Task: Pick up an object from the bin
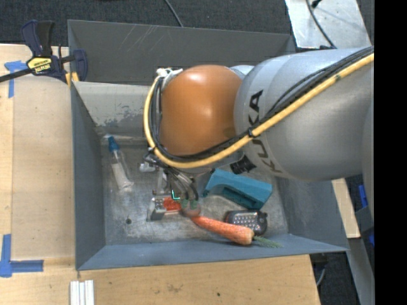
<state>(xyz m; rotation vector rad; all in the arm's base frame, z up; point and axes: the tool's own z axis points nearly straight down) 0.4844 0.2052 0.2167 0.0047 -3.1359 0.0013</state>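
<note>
- The tool [168, 202] hangs low over the middle of the bin floor, under the arm's round orange cover [197, 110]. Its metal parts are crowded together in shadow, so I cannot tell whether it is released or clenched.
- A small red piece [169, 211] lies on the floor right at the tool's lower end, towards the near wall. It is too small to say what kind of thing it is, or whether the tool touches it.
- A carrot [222, 229] lies just right of the red piece. It runs slantwise along the near wall, with its thin end close to the tool and its green stalk pointing to the right corner.
- A dark gadget [247, 220] with a row of pale buttons lies just above the carrot's thick end. Any writing on it is too small to read.
- A teal block [240, 188], wedge-like, lies right of the tool and behind the gadget, partly under the arm.
- A clear syringe [118, 167] with a blue tip lies well apart from the tool, on the left side of the floor near the left wall.
- The bin [89, 189] is grey metal with sloping walls.
- The silver arm [311, 119] comes in from the right. It bears black letters reading "KUKA" [255, 116], partly crossed by a yellow cable [299, 97] that loops round the cover.
</note>
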